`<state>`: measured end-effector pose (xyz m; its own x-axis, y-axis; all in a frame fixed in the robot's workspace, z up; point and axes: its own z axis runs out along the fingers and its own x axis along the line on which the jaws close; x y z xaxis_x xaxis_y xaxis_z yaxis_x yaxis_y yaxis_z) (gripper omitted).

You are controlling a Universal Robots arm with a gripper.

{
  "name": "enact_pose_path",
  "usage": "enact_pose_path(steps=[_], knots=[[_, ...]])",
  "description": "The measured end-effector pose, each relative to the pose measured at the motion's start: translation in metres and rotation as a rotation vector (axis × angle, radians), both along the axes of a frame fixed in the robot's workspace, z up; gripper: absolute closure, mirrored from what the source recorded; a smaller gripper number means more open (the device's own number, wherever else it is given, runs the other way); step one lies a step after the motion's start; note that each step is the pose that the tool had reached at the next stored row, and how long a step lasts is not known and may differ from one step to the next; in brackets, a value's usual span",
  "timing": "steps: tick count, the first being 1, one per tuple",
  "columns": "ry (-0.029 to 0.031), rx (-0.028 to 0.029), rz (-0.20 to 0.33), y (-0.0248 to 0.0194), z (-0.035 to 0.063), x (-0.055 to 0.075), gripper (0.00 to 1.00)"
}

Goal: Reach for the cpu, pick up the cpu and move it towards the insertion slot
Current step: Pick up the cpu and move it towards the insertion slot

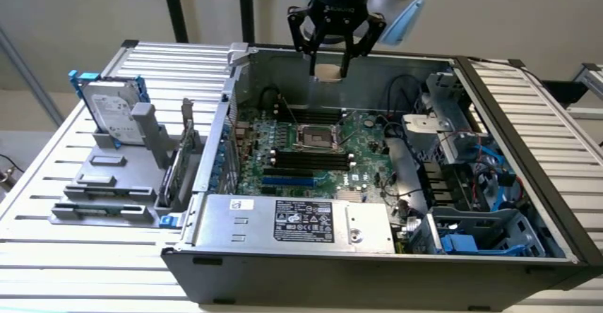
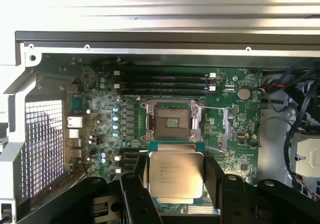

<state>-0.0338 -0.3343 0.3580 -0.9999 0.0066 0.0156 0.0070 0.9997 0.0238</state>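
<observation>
My gripper hangs above the open computer case, over its back wall, shut on the cpu, a small square chip seen pale between the black fingers. In the wrist view the cpu shows its silvery-grey printed top, clamped at both sides by the fingers. The insertion slot is a dark square socket in a shiny metal bracket on the green motherboard, lower in the case than the gripper. The wrist view has the insertion slot just beyond the held chip.
Long black memory slots and a blue card slot lie near the socket. A silver power supply fills the case's front. Cables and drive bays crowd the exterior view's right. A hard drive with blue rails stands in a grey holder outside.
</observation>
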Motion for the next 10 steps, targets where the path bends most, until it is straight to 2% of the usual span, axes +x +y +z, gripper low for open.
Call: enact_pose_path(steps=[10], knots=[[-0.0001, 0.0000, 0.000, 0.0032, -0.0006, 0.0005, 0.45]])
